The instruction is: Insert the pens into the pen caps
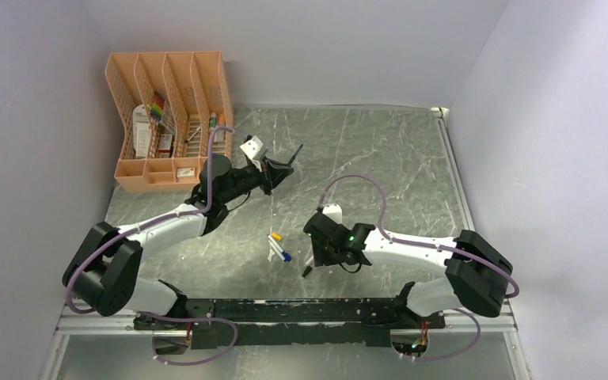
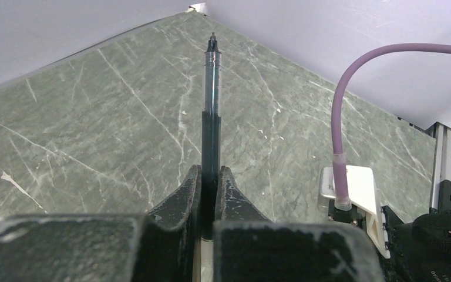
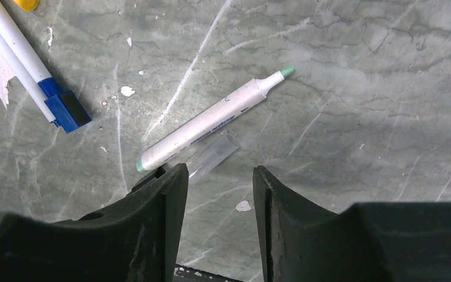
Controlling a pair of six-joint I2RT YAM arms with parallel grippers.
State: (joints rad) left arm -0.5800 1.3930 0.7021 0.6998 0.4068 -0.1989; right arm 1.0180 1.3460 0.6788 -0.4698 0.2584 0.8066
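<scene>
Left wrist: dark pen (image 2: 211,117) tip-forward (lengthwise)

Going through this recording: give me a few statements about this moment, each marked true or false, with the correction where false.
1. The left gripper is shut on the dark pen. True.
2. The dark pen's tip wears a cap. False: the tip is bare.
3. The right gripper grips the green-tipped white pen. False: its jaws stand open, and that pen lies on the table.
4. A peach organizer stands at the table's far left corner. True.
</scene>
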